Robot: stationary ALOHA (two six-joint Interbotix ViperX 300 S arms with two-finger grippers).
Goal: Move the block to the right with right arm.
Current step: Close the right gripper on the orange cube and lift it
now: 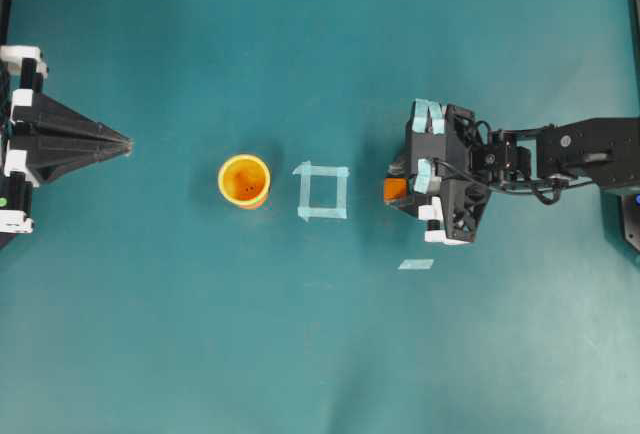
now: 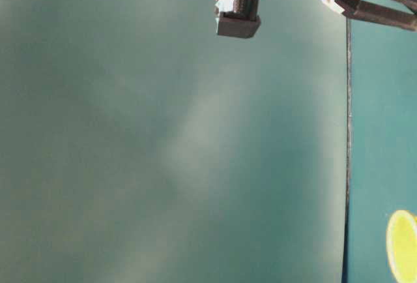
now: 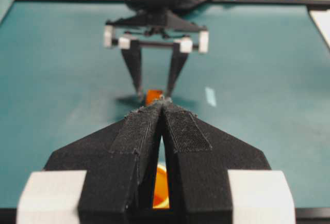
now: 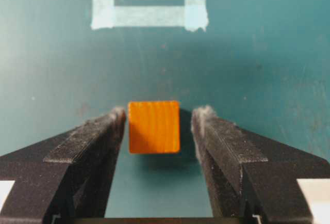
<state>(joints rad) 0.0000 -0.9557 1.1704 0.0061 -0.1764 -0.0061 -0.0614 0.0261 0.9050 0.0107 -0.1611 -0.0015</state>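
Two arms show from overhead, where we see the right gripper (image 1: 408, 192) spread around the orange block (image 1: 394, 190), which sits on the teal bench (image 1: 150, 334) just right of the tape square (image 1: 323, 192) and well apart from the orange cup (image 1: 245, 181), while the left gripper (image 1: 128, 142) lies pressed together at the far edge. The table-level view gives us only blurred arm parts, but both wrist views add what overhead hides: the block (image 4: 153, 127) stands between the fingers (image 4: 87, 139) with slim gaps, so we judge the grasp pending, and closing comes next before carrying it left.
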